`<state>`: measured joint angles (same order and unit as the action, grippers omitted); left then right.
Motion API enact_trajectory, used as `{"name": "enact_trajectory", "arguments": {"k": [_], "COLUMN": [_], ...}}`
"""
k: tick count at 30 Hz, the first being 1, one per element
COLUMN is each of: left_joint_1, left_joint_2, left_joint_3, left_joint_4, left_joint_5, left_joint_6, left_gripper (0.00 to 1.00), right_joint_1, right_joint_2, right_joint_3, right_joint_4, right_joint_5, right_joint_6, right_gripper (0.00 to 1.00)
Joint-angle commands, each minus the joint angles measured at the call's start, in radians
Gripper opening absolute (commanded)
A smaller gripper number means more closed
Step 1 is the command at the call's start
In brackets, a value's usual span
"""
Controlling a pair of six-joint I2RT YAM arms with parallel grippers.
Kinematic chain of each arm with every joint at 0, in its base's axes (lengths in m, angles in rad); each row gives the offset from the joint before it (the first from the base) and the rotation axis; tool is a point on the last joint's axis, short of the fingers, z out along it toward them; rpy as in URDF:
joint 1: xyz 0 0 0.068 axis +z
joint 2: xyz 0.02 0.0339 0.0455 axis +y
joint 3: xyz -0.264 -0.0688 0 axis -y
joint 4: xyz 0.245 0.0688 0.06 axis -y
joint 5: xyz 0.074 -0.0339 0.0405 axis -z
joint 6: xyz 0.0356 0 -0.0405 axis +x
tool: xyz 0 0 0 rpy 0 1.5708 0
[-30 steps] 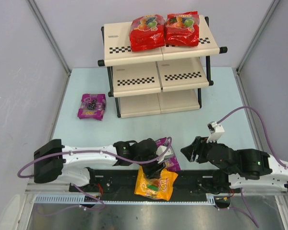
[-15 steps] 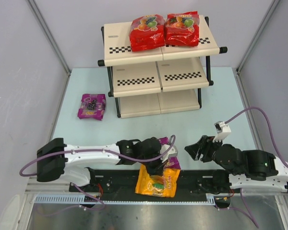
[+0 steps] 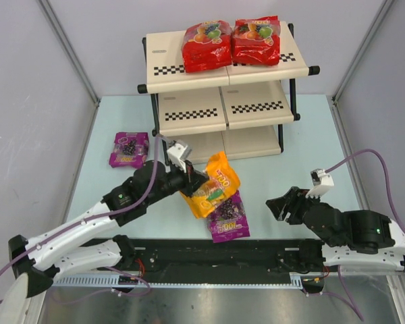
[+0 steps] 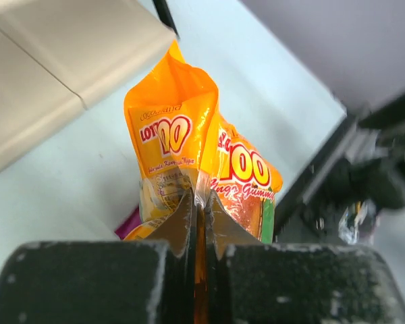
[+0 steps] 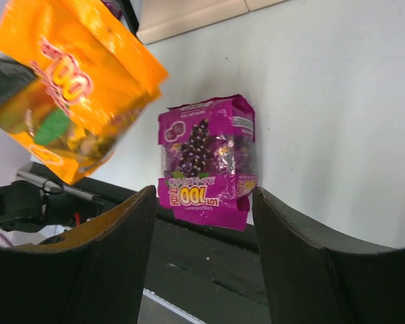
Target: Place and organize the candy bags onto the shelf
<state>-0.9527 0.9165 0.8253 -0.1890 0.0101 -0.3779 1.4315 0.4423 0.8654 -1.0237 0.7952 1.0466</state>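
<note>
Top view: the left pincer (image 3: 192, 181) is clamped tight on the edge of the orange bag (image 3: 214, 185), holding it off the table (image 3: 304, 148) just in front of the shelf (image 3: 189, 111). Its long axis runs diagonally, with the free end pointing far-right. The near purple bag (image 3: 228, 217) lies flat beside it, lengthwise roughly near-to-far. Two red bags (image 3: 206, 45) sit side by side on the top tier.

Left wrist view: the orange bag sticks straight out of the closed fingers.

Right wrist view: the right pincer (image 5: 204, 196) has its jaws apart and holds nothing.
</note>
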Motion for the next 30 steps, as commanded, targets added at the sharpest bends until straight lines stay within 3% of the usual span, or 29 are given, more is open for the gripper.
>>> {"name": "enact_trajectory", "arguments": {"k": [1,6,14,22,30], "left_joint_1": [0.02,0.02,0.04,0.109,0.192], "left_joint_2": [-0.028,-0.013,0.045,0.253,0.458], "left_joint_3": [-0.031,0.003,-0.037,-0.037,0.064], "left_joint_4": [0.25,0.423,0.776,1.034,1.238], "left_joint_5": [-0.094,-0.192,-0.374,-0.456,-0.374], "left_joint_6": [-0.118,-0.122,-0.156,-0.28,-0.384], "left_gripper": [0.0,0.0,0.0,0.0,0.0], "right_joint_1": [0.001,0.004,0.004,0.004,0.004], "right_joint_2": [0.055,0.082,0.067,0.039,-0.045], "right_joint_3": [0.034,0.03,-0.002,-0.003,-0.002], "right_joint_4": [-0.035,-0.013,0.25,0.199,0.117], "right_joint_5": [0.073,0.097,0.09,0.093,0.151], "right_joint_6": [0.058,0.078,-0.108,-0.068,-0.054], "right_gripper": [0.64,0.63,0.66,0.67,0.67]}}
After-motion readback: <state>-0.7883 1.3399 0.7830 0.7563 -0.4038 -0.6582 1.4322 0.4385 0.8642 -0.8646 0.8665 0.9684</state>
